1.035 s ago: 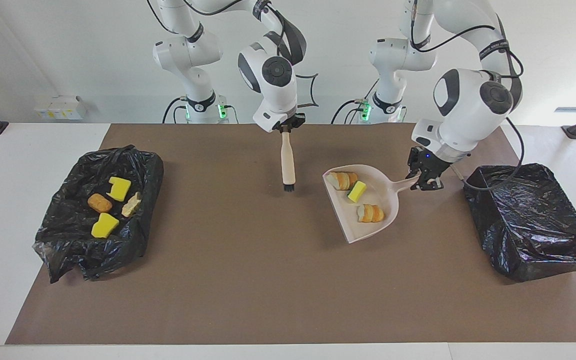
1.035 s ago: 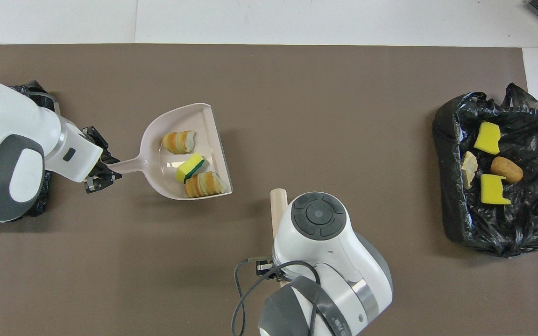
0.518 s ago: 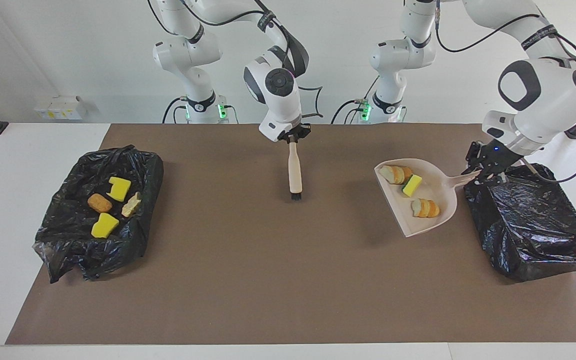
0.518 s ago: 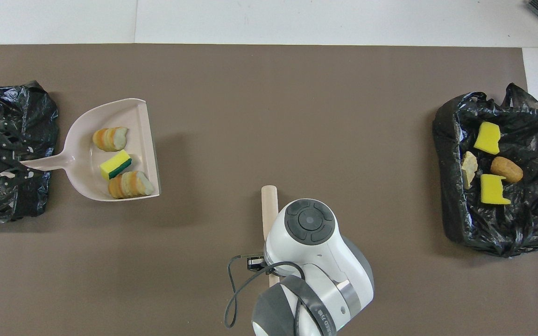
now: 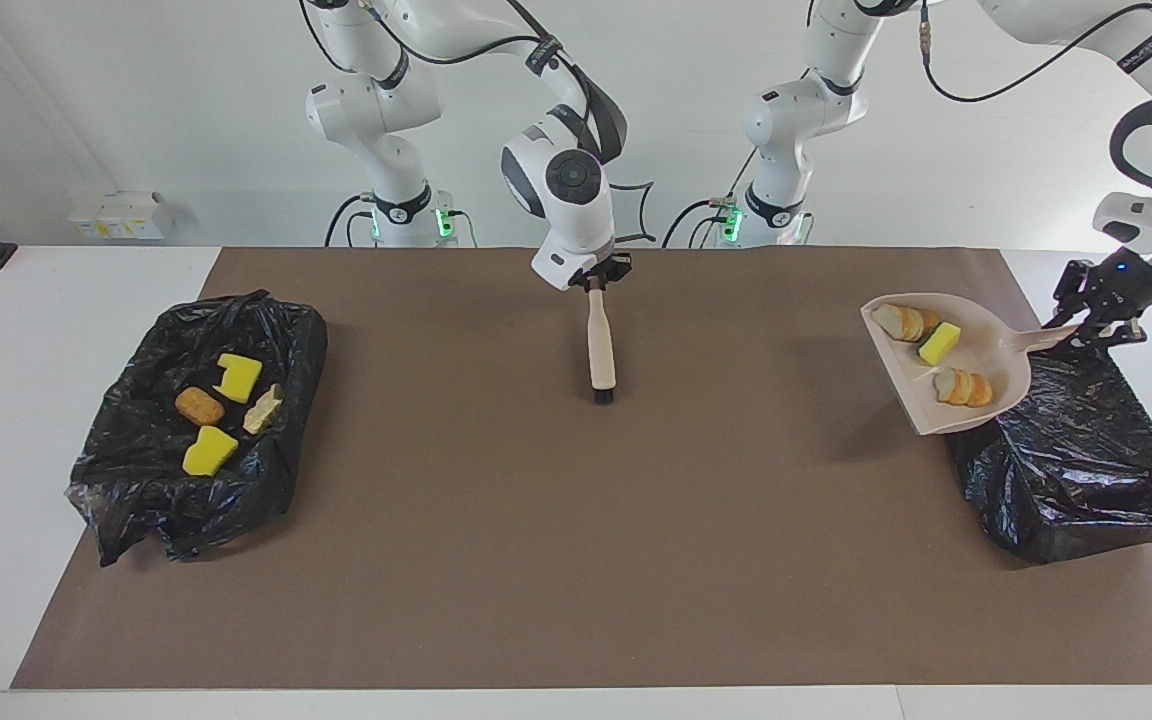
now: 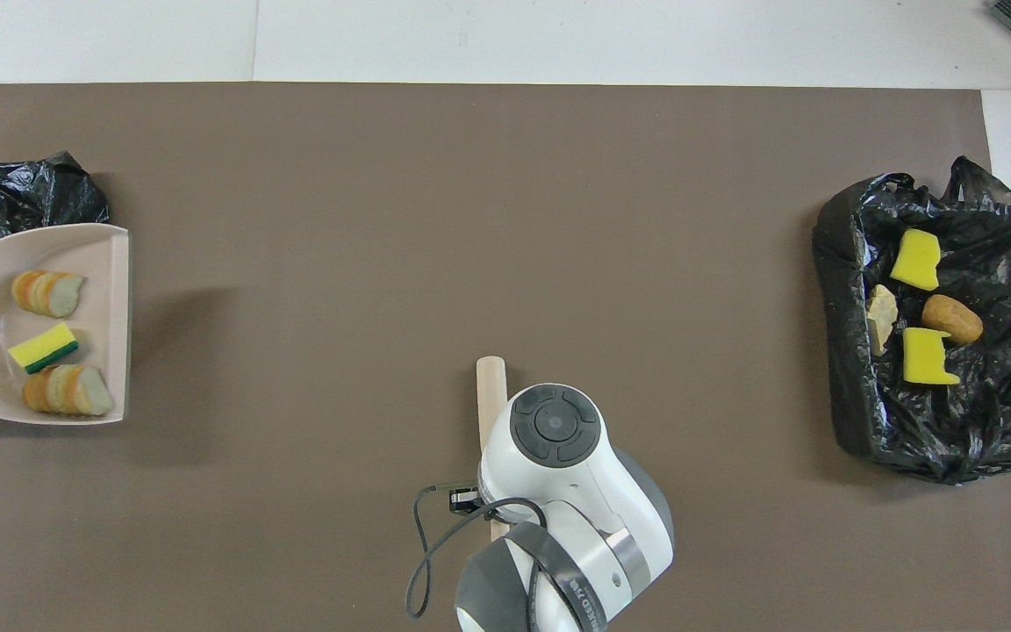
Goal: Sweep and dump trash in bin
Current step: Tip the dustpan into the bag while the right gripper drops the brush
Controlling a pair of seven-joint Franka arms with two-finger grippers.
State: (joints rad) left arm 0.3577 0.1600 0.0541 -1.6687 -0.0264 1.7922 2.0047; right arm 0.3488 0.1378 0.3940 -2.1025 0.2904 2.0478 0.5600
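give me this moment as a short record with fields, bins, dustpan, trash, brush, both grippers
left gripper: shut on the dustpan handle, over the bin at the left arm's end
dustpan: raised, partly over that bin, roughly level
trash in dustpan: green-topped sponge and two golden-brown bread roll pieces
right gripper: shut on the brush, over mid-table
brush: hanging bristles down over the brown mat
other bin: at the right arm's end, holding two yellow sponge wedges, a brown nugget and a beige lump
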